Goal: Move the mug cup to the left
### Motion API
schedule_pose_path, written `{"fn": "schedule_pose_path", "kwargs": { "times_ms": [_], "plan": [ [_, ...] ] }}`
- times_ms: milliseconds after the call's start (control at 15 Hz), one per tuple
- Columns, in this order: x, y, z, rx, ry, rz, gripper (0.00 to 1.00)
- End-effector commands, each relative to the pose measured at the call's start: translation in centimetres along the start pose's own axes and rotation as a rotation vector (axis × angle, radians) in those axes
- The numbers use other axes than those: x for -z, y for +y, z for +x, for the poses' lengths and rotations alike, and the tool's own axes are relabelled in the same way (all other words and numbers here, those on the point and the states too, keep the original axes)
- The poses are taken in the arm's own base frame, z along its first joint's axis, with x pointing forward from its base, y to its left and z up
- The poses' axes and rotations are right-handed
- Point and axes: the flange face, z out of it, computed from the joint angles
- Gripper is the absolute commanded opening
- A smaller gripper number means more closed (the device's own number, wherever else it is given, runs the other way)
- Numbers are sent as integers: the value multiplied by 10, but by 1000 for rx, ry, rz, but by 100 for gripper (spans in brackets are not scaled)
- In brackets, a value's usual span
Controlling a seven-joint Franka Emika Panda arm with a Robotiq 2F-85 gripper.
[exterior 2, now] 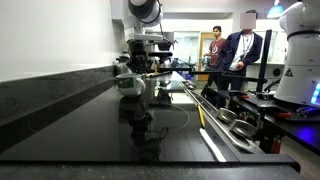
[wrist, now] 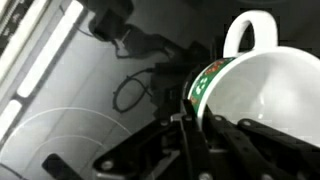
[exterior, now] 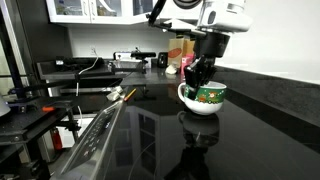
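Observation:
The mug cup (exterior: 205, 97) is wide and white with a green patterned band, and it stands on the glossy black counter (exterior: 250, 130). It also shows in an exterior view (exterior 2: 130, 82) and in the wrist view (wrist: 270, 95), where its small handle points up. My gripper (exterior: 198, 72) comes down from above at the mug's rim. In the wrist view my gripper (wrist: 195, 130) has one finger outside the green band and the other inside the white bowl, shut on the wall. Whether the mug rests on the counter or hangs just above it cannot be told.
Bottles and boxes (exterior: 180, 52) stand behind the mug at the back wall. A small tool with an orange tip (exterior: 120, 94) and cables lie near the counter's edge. A metal rail (exterior 2: 225, 120) runs along the counter. Two people (exterior 2: 238, 50) and a white machine (exterior 2: 300, 55) are beyond it.

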Motion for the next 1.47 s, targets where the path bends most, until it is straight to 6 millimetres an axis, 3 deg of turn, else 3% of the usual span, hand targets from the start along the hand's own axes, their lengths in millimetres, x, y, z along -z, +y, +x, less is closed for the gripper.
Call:
{"fn": "schedule_pose_path", "kwargs": {
  "times_ms": [0,400,800,1133,1400],
  "plan": [
    [11,8,-35,102,-31,20,3],
    [-1,0,-106,283,-74,4,3],
    [-33,-40,-166,357,-16,43,3],
    [-46,-68,-201,423,29,80,3],
    [-43,-72,-209,448,64,70,3]
  ]
}}
